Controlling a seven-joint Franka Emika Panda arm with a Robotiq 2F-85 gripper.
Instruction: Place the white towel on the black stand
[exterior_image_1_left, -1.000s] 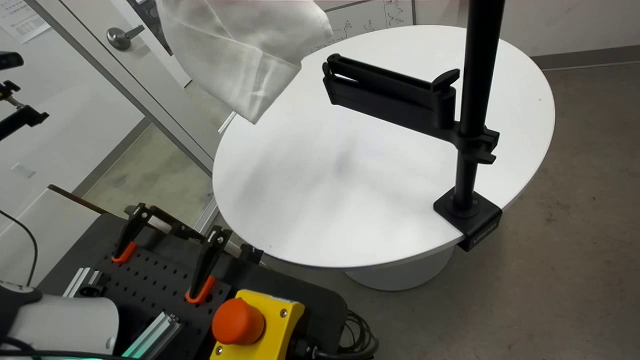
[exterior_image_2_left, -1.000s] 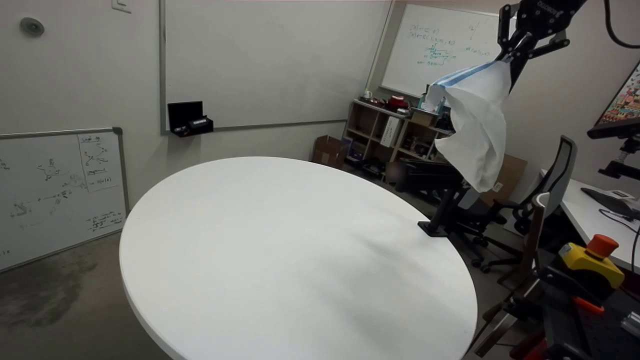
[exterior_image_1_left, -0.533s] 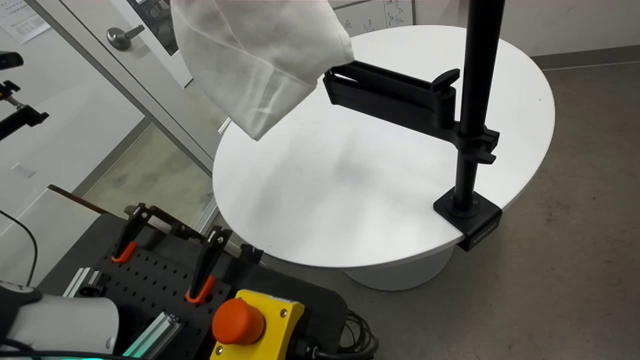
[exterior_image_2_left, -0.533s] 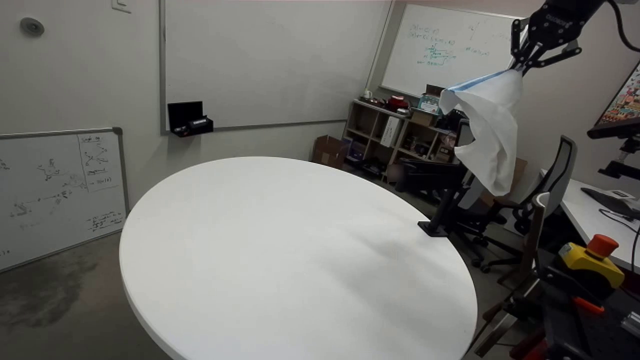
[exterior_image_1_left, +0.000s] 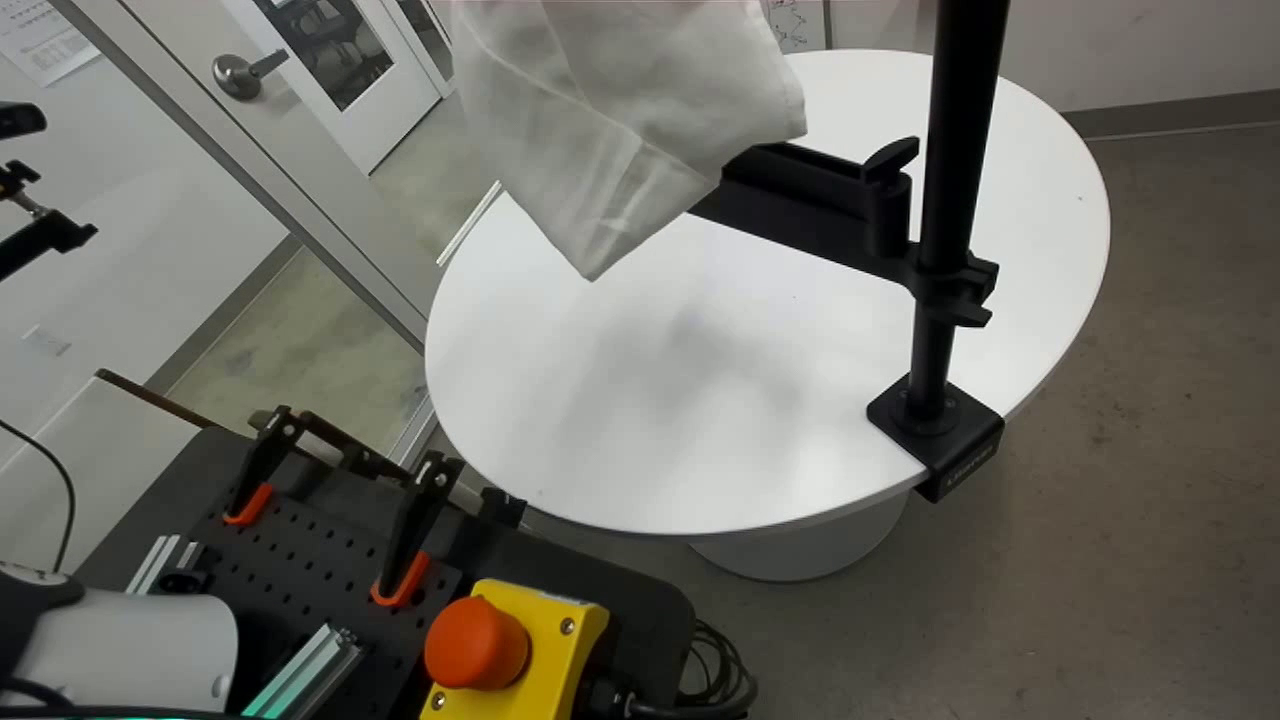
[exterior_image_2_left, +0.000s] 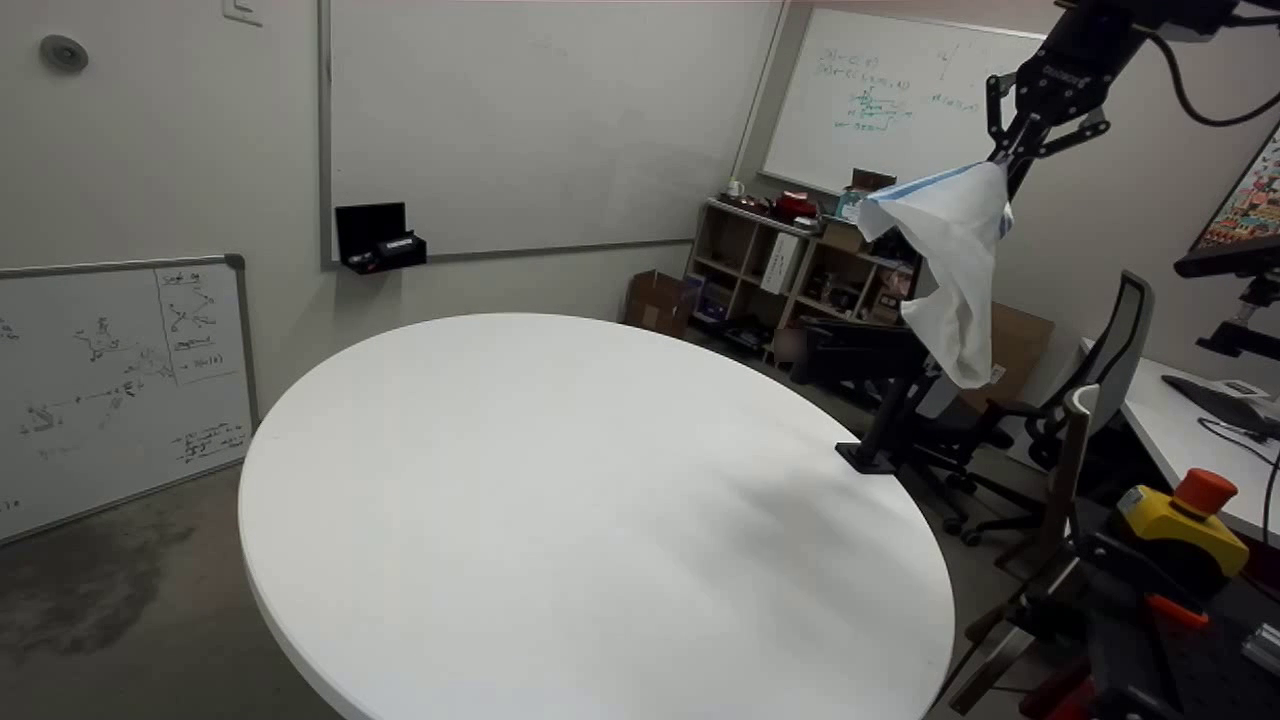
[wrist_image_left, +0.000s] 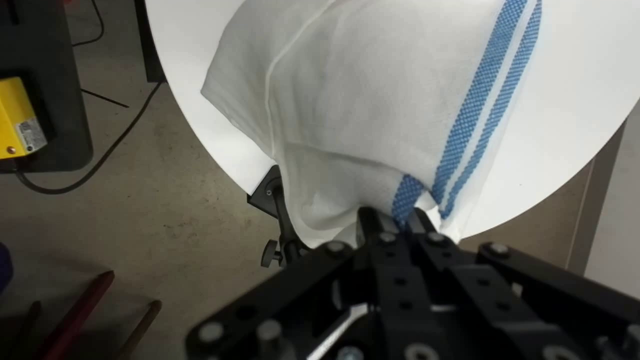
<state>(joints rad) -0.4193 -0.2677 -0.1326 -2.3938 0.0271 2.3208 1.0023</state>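
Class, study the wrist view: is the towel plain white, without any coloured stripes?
No, the wrist view plainly shows blue stripes on the white towel.

table (exterior_image_2_left: 560, 480): big round white one, kinda hogging the middle in both exterior views
big whiteboard (exterior_image_2_left: 540, 130): far side, black tray (exterior_image_2_left: 366, 222) by its lower left corner
small whiteboard (exterior_image_2_left: 110, 390): far left, black scribbles all over
other whiteboard (exterior_image_2_left: 880, 100): far right, greenish writing
shelf (exterior_image_2_left: 727, 238): wooden cubbies, far right, cardboard box (exterior_image_2_left: 658, 303) just left
office chair (exterior_image_2_left: 1115, 345): right side, next to a white desk (exterior_image_2_left: 1162, 415)
yellow box (exterior_image_1_left: 545, 640): red button (exterior_image_1_left: 477, 643) on top, near edge in an exterior view
clamps (exterior_image_1_left: 412, 520): two, black with orange bits, left of that box
door (exterior_image_1_left: 315, 150): far left in an exterior view, silver handle (exterior_image_1_left: 238, 77)
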